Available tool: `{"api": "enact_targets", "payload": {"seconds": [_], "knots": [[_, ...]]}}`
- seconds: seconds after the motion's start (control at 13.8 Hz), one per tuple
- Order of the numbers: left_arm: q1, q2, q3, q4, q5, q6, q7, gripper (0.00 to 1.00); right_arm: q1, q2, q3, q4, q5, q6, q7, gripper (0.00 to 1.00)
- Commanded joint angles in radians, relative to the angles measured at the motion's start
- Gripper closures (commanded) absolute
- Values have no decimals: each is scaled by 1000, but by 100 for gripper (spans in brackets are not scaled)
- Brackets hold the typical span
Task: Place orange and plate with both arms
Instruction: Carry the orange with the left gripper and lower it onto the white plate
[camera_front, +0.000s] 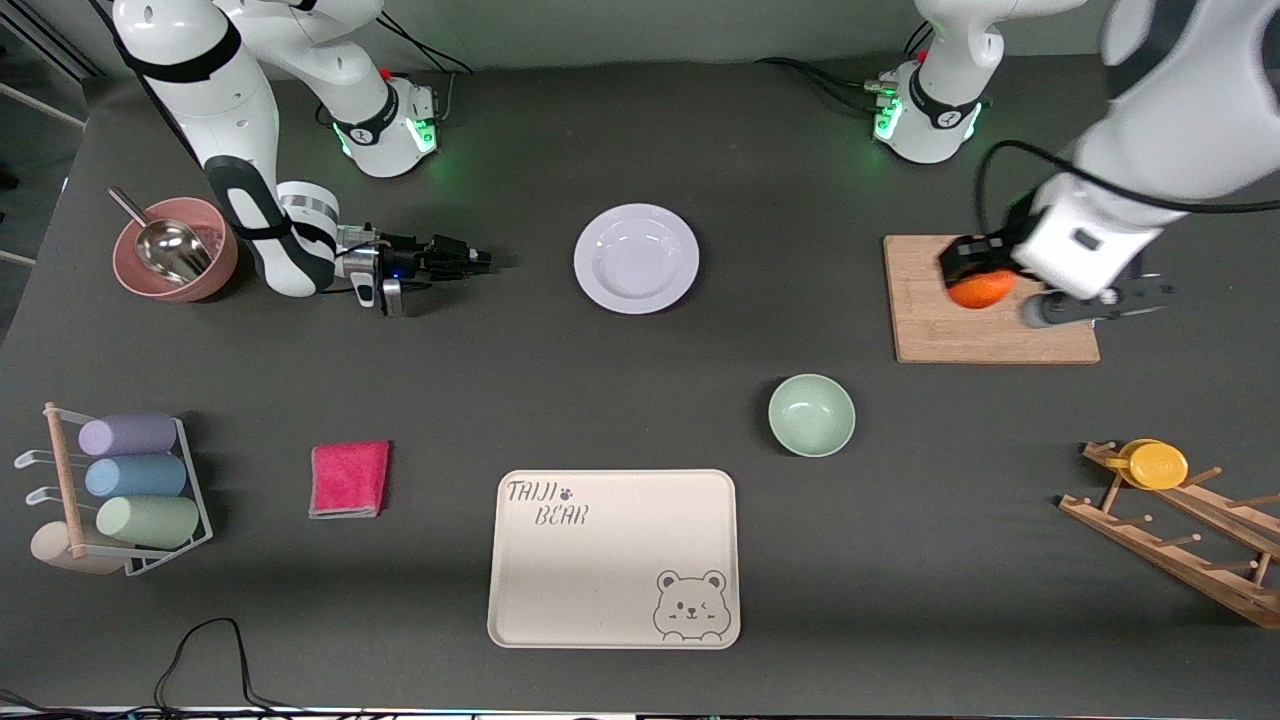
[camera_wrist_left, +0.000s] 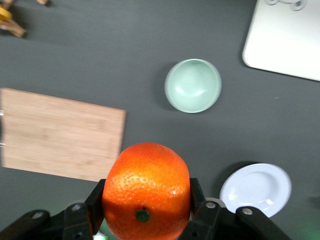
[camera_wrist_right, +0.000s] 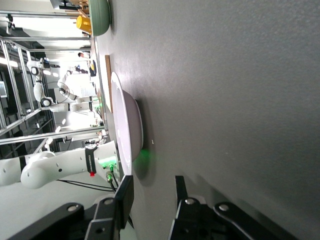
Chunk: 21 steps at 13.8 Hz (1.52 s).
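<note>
The left hand is clamped on the orange, its two black fingers pressing the fruit from either side with the stem dimple facing the wrist camera; it hangs in the air over the wooden cutting board at the left arm's end of the counter. Gripping the fruit across its middle, judging by how much peel bulges clear of the pads, gives a round, slippery thing the least chance to squirt out. The right hand lies low and turned sideways, just above the counter and near the plate, pointing at its rim, with its fingers parted a little and nothing between them. That flat, edge-on pose looks chosen for pinching the wide rim (a shallow plate offers no other hold from above), and the gap seems about right to slip over the rim's thickness. The plate itself sits flat on the counter between the two arm bases, untouched. Nearer the front camera lie a pale green bowl and, nearer again, a cream bear tray, which is the likeliest destination for both things, though nothing in view confirms it. Around the edges stand a pink bowl with a metal scoop, a red cloth, a rack of pastel cups and a wooden rack carrying a yellow cup.
</note>
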Motion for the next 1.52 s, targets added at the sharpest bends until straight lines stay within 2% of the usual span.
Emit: {"api": "enact_targets", "payload": {"seconds": [0.0,0.29,0.51,0.65,0.94,1.45], "knots": [[-139,90,-39,51,-2,68,-242,100,3,33,4,15,26,-9,-48,60],[-349,209,-39,27,17,194,-443,100,3,38,4,16,26,-11,-54,60],[-451,239,-38,-89,23,372,-517,100,3,36,9,18,26,-12,-72,60],[-480,252,-39,-194,23,516,-525,100,3,35,9,21,26,-20,-90,60],[-555,308,-36,-319,47,738,-584,100,1,35,10,25,27,-26,-106,60],[-647,365,-32,-439,121,911,-667,100,1,36,10,24,40,-26,-104,60]]}}
